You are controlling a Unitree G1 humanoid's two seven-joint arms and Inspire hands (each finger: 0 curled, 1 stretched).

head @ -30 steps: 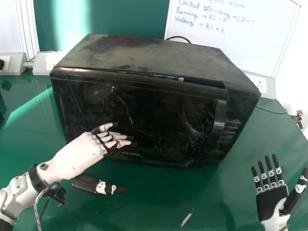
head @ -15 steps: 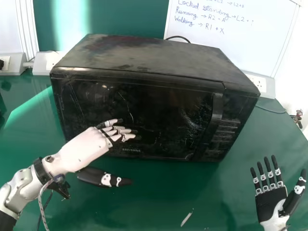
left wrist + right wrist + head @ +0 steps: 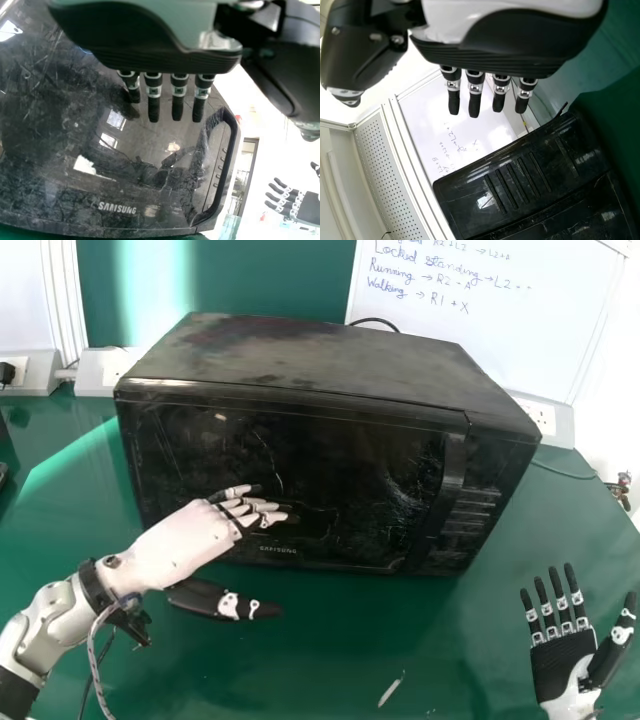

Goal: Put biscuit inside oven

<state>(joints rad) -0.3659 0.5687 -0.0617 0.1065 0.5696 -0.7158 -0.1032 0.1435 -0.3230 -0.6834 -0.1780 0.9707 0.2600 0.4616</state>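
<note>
The black oven stands mid-table with its door closed against the body. My left hand is in front of the door's lower left part, its fingers straight and pointing right; whether they touch the door I cannot tell. In the left wrist view the left hand hangs before the glossy door, with the handle beside it. My right hand is raised at the lower right, palm showing, fingers straight. In the right wrist view, the right hand is by the oven's side. No biscuit is visible.
The oven rests on a green table with a small whitish scrap near its front edge. A whiteboard and wall sockets stand behind. A cable runs off at the right.
The oven door, slightly ajar along its top edge a second ago, now sits flush. My left hand has moved a little to the right. The right hand has stayed about where it was.
</note>
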